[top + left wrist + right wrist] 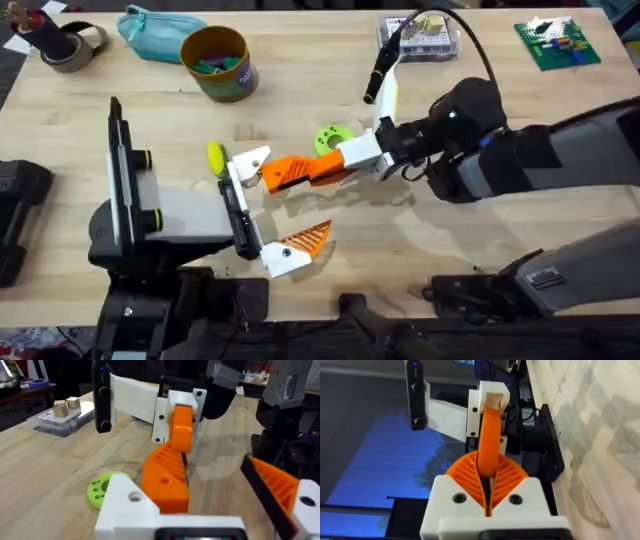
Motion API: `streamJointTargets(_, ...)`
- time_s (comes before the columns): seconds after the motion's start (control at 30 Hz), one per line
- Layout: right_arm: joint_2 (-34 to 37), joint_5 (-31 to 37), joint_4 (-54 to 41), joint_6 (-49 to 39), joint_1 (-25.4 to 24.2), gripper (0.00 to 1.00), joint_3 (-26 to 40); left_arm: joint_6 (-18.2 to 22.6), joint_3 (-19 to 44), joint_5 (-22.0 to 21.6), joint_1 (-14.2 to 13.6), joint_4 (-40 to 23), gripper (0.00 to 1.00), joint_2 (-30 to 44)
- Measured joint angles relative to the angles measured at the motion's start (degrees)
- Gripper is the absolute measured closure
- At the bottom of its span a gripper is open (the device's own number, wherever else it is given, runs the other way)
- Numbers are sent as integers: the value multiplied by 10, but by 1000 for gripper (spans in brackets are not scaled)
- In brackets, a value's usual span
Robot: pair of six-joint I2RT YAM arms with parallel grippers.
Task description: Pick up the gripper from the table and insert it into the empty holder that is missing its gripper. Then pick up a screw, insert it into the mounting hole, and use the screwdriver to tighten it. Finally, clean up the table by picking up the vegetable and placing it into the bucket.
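From overhead, the right gripper (322,170) reached across the table (470,250) toward the grey stand (175,215). Its orange pads were pinched narrow on the gripper (283,174), the small orange finger, whose far end met the empty holder (250,162) on the black rail (238,212). A second white mount with an orange finger (298,242) sat lower on the same rail. The green ring (331,139) lay just beside the claw, and the bucket (217,62) stood well apart near the teal pouch (155,33). No writing could be read on the clear box (420,37) or the green board (558,43).

In the left wrist view, the left gripper (220,505) stood wide, nothing between its fingers; the orange finger met the near white holder, beside the black rail.

In the right wrist view, the ribbed pads (507,477) clamped the orange finger edge-on, its tip inside the white holder. No label was legible.
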Motion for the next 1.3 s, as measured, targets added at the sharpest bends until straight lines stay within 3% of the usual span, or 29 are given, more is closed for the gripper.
streamJointTargets(1.3, 0, 38, -1, -3, 7, 980, 0, 0, 0, -1, 0, 0, 14, 0)
